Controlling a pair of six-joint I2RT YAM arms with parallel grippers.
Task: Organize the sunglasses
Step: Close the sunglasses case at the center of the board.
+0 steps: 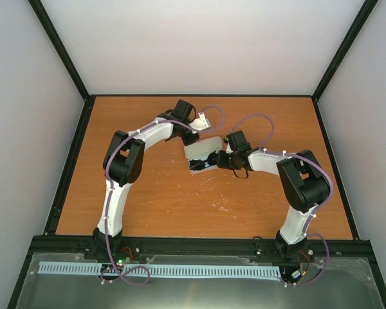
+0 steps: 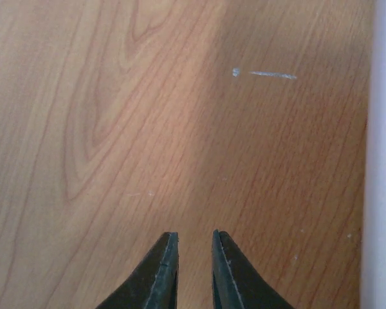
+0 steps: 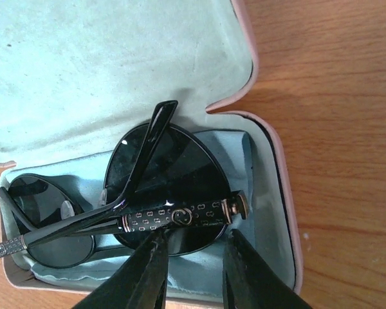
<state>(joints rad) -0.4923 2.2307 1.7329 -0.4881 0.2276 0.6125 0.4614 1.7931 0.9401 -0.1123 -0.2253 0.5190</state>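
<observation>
The sunglasses (image 3: 174,174) have a black frame, dark lenses and patterned black arms. They lie inside the open pink case (image 3: 289,212), on a pale blue cloth (image 3: 244,148), with one arm sticking up across a lens. In the top view the case (image 1: 202,147) sits mid-table with the sunglasses (image 1: 198,166) at its near end. My right gripper (image 3: 196,241) is open just above the right lens, and its left fingertip (image 3: 156,241) is at the folded arm. My left gripper (image 2: 195,235) is empty, its jaws slightly apart, over bare wood behind the case (image 1: 200,121).
The wooden table (image 1: 148,199) has black rails at its edges and white walls around it. A pale strip (image 2: 383,161) runs down the right edge of the left wrist view. White scuff marks (image 1: 225,205) show near the table's middle.
</observation>
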